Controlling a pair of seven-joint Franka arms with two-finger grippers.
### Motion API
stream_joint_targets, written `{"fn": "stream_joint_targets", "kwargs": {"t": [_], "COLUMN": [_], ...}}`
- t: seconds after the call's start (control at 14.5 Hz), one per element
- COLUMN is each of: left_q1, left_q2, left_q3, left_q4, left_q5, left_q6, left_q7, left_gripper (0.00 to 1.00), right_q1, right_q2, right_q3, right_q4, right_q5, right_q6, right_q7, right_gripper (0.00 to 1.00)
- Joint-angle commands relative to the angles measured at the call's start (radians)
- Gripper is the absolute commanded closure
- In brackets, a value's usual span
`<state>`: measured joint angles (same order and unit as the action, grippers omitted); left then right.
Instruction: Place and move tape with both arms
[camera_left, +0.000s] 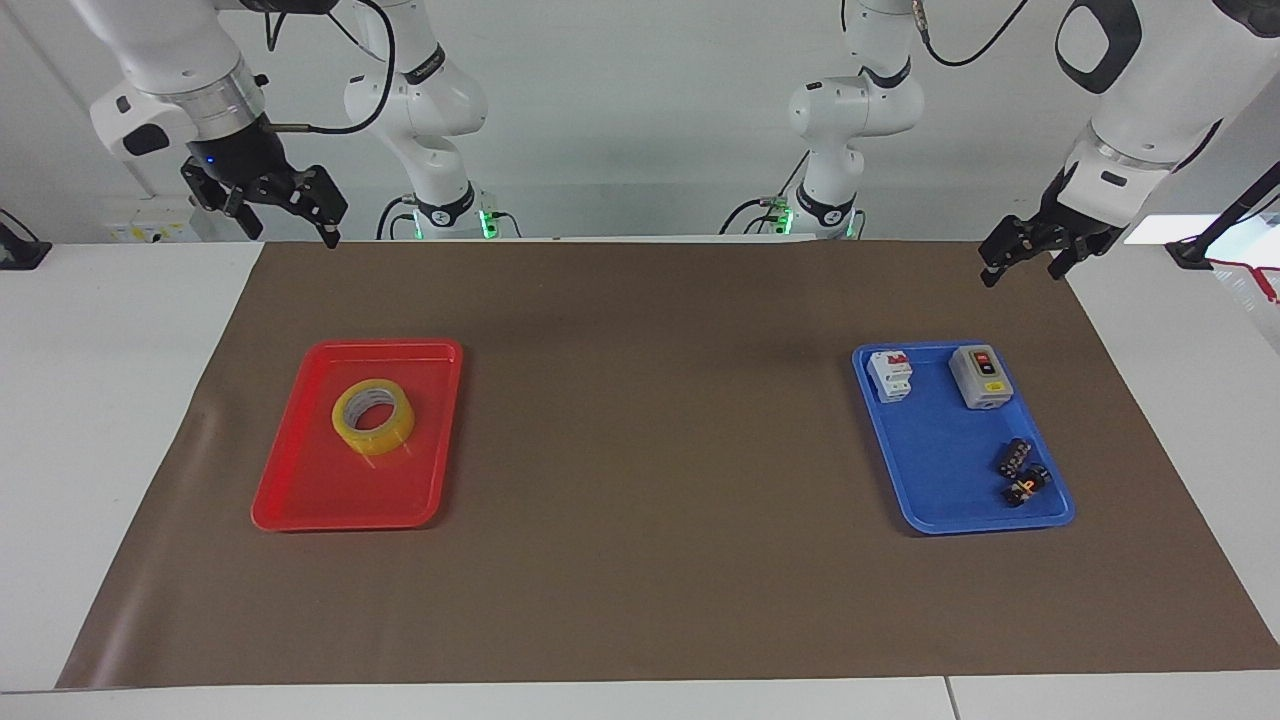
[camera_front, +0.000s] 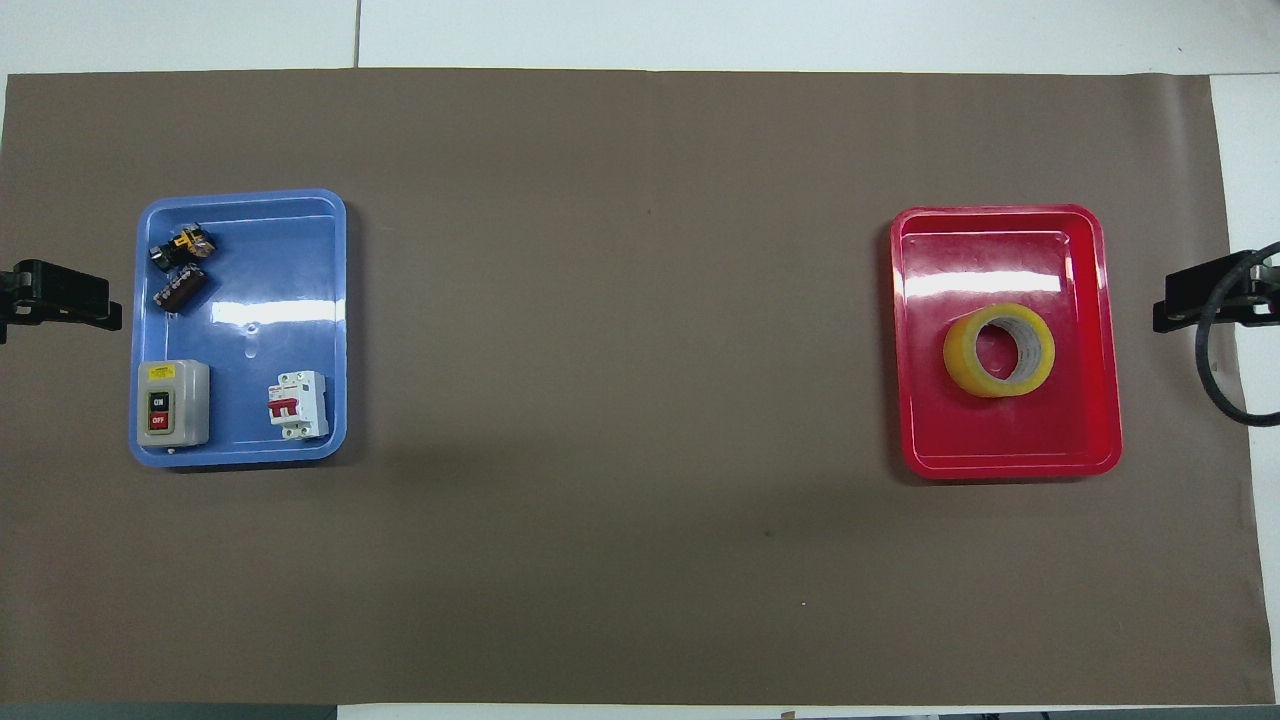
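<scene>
While both of my arms hang in the air, my right tool (camera_left: 288, 215) stands open and empty over the brown-covered worktop's (camera_left: 640, 480) right edge in the overhead view, and the wide roll of translucent yellow packing tape (camera_left: 373, 416) lies flat in the red plastic tray (camera_left: 300, 500) well apart from it. My left tool (camera_left: 1025, 255), open too, hovers above the worktop near the blue plastic tray (camera_left: 940, 480).

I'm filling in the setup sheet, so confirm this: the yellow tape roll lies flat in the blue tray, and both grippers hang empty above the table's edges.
One thing is wrong: the tape lies flat in the red tray, not the blue tray, which holds the switch parts. The facing view shows it, and the overhead view agrees. The rest stands: the left gripper and right gripper both hang empty.
</scene>
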<state>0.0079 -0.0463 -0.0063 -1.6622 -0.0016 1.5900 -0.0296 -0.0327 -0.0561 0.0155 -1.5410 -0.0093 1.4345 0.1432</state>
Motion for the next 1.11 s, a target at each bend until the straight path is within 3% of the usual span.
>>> {"fn": "stream_joint_targets", "kwargs": {"t": [0.0,1.04], "left_q1": [0.003,0.003], "left_q2": [0.000,0.000], "left_q3": [0.000,0.000], "left_q4": [0.002,0.002], "left_q5": [-0.020,-0.020], "left_q6": [-0.016,-0.016], "left_q7": [0.010,0.011], "left_gripper": [0.00,0.00], "right_q1": [-0.010,-0.013], "right_q2": [0.004,0.001], "right_q3": [0.004,0.003], "right_q4": [0.009,0.007], "right_q5": [0.000,-0.011], "right_q6": [-0.008,-0.029], "right_q7": [-0.036,-0.090], "right_gripper": [0.00,0.00]}}
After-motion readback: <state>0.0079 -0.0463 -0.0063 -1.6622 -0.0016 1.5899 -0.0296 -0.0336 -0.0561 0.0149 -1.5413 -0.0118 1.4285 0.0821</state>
